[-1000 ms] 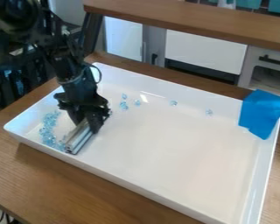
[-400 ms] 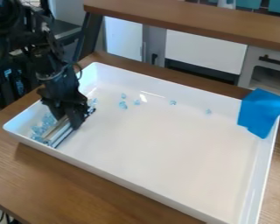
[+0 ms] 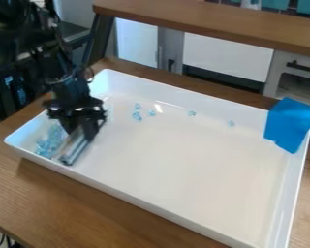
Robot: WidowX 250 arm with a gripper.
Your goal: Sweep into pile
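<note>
Pieces of clear pale blue (image 3: 49, 141) lie bunched in the white tray (image 3: 161, 207), close to its near left corner, between the left edge and a long, light bar (image 3: 73, 149). The black gripper (image 3: 86, 128) comes down inside the tray's left edge, its jaws closed on the upper part of that bar. The bar slants, its lower end pointing towards the near edge. More small blue bits (image 3: 137, 116) sit apart from the bunch, strung out along the far edge: a few together near the far left corner, then single ones towards the right. Blue cloth (image 3: 292, 123) drapes over the far right corner, and the tray rests on a brown wooden table (image 3: 73, 203).
</note>
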